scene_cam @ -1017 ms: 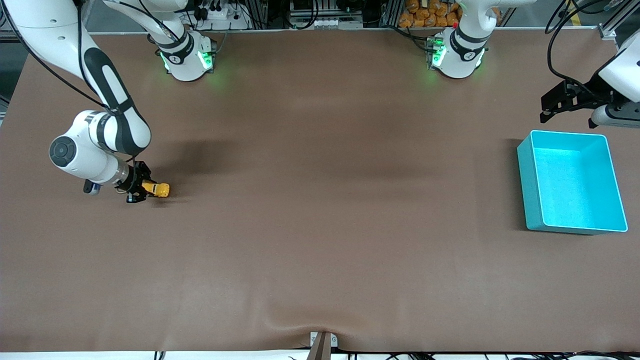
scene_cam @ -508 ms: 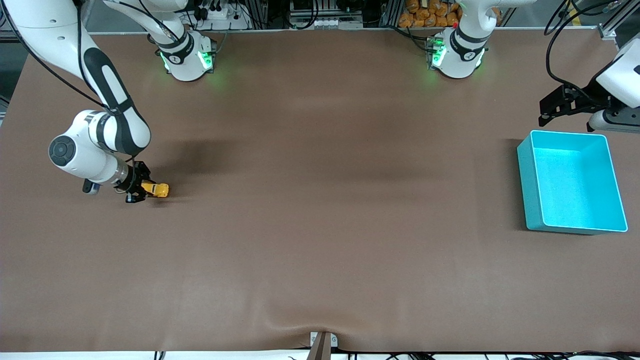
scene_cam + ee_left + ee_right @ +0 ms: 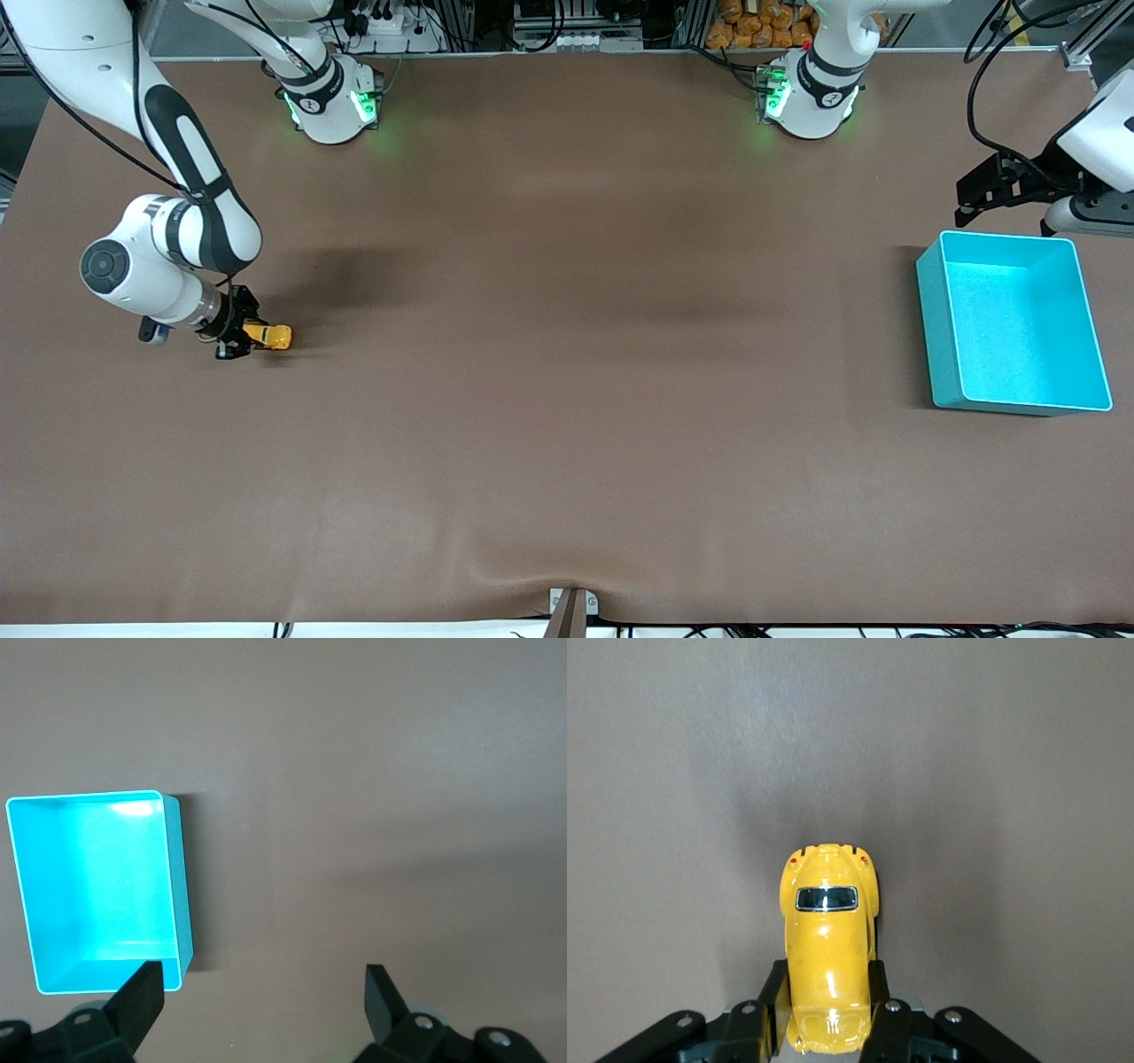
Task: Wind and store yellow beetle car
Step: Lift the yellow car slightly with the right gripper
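Observation:
The yellow beetle car (image 3: 269, 336) is low at the brown table top near the right arm's end. My right gripper (image 3: 243, 337) is shut on it, a finger on each flank. In the right wrist view the yellow beetle car (image 3: 827, 943) pokes out from between the black fingers (image 3: 769, 997), its rounded rear and small window pointing away. My left gripper (image 3: 973, 190) hangs open at the left arm's end of the table, beside the bin's corner that lies farther from the front camera. Nothing lies between its fingertips (image 3: 144, 988) in the left wrist view.
A turquoise bin (image 3: 930, 319) with nothing in it stands near the left arm's end of the table; its rim (image 3: 174, 877) shows in the left wrist view. Both arm bases (image 3: 332, 102) stand along the table's back edge.
My right gripper has drawn the car a little toward the right arm's end of the table. The left gripper has held still beside the bin.

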`<state>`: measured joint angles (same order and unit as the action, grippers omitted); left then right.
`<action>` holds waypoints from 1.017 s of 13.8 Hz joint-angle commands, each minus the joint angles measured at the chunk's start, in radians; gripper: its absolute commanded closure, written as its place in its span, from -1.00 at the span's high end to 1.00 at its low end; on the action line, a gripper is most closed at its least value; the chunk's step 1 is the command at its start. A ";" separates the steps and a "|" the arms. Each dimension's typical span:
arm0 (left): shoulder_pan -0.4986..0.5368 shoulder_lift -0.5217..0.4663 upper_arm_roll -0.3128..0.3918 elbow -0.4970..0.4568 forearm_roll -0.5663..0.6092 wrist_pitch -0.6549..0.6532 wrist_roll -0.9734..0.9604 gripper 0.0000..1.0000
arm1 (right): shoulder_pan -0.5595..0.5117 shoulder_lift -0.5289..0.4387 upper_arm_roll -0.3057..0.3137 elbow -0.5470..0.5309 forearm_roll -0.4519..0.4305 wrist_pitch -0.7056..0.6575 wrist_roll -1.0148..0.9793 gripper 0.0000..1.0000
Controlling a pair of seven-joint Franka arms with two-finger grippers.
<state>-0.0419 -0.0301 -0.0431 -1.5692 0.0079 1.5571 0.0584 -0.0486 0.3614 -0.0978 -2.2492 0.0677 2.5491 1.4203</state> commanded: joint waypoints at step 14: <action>0.002 0.013 -0.009 0.008 -0.017 0.009 -0.005 1.00 | -0.138 0.108 0.004 0.046 -0.124 0.068 -0.073 -0.68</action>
<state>-0.0425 -0.0201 -0.0472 -1.5693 0.0079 1.5600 0.0576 -0.1512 0.3773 -0.0993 -2.2293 -0.0239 2.5684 1.3652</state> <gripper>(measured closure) 0.000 0.617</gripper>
